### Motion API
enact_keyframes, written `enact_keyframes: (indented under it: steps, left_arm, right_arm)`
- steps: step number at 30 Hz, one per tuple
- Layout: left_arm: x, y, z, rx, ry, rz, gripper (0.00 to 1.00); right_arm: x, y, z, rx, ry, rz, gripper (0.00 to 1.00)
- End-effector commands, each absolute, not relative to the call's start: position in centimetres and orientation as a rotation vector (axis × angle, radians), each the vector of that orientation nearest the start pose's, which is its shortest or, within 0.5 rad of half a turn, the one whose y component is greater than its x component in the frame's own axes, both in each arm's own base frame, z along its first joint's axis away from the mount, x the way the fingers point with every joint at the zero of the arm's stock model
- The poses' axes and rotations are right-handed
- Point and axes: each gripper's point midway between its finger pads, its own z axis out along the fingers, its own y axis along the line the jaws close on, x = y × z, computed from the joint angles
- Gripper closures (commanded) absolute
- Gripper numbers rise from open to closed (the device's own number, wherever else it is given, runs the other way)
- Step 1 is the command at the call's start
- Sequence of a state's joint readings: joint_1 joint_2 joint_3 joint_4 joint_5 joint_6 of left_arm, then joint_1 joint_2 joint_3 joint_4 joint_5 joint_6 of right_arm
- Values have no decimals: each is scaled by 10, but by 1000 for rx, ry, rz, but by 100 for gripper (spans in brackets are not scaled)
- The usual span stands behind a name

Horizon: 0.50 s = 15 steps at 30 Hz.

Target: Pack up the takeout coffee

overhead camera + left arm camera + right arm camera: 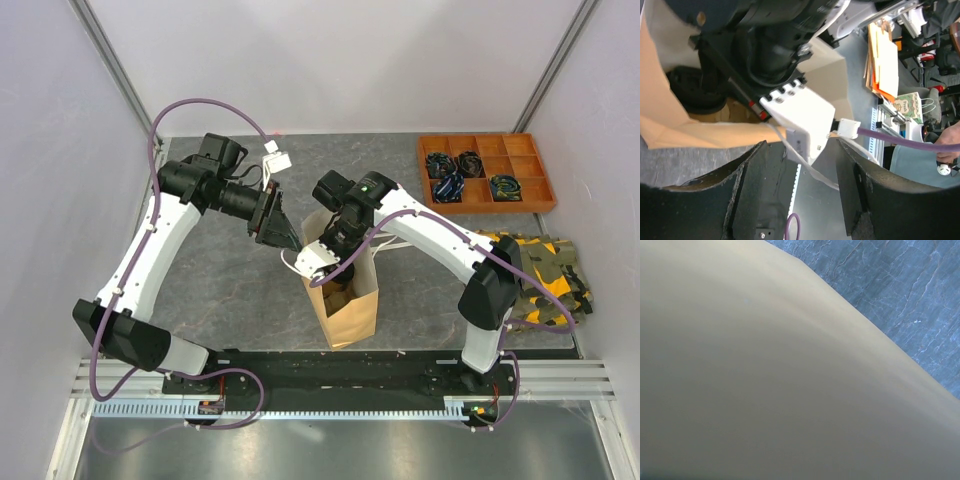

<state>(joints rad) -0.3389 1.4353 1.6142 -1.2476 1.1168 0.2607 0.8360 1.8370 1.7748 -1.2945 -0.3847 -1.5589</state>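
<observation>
The tan paper bag stands open at the table's middle. In the left wrist view a round black lid of the takeout coffee lies deep inside the bag; the cups' sides are not clear. My left gripper hovers at the bag's upper left rim, open, with a white handle strand running loose between its fingers. My right arm's wrist reaches down into the bag's mouth and its fingers are hidden. The right wrist view shows mostly tan paper, with grey tabletop at the upper right.
An orange compartment tray with rolled-up patterned cloths sits at the back right. A camouflage cloth lies at the right edge. White walls close in the left and back sides. Grey tabletop spreads left of the bag.
</observation>
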Motion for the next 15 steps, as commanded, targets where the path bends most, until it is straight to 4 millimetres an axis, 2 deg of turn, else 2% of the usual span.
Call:
enact_keyframes:
  steps: [1,2,4,6,8,10,14,15]
  left_arm:
    - [188,-224,305,1078,2122,-1406,37]
    - [187,-224,305,1085,2118,-1406,38]
    - [185,-224,305,1095,2112,-1417,47]
    - [182,-223,306,1110,2097,-1429,61]
    - [179,-223,307,1128,2084,-1440,70]
    - [177,-222,304,1132,2092,-1447,71]
    - [178,-221,300,1135,2112,-1450,54]
    - [177,-221,300,1138,2112,-1446,54]
  right_arm:
    - [241,309,177,-2596,915,380,97]
    - [242,309,177,-2594,918,379,96]
    - [242,309,177,-2595,916,375,97]
    - [243,309,176,-2596,920,369,97]
    - [244,309,176,-2595,922,367,96]
    - [245,310,176,-2590,923,361,97]
    - [246,310,177,-2584,923,355,97]
    - [246,311,178,-2584,921,355,97]
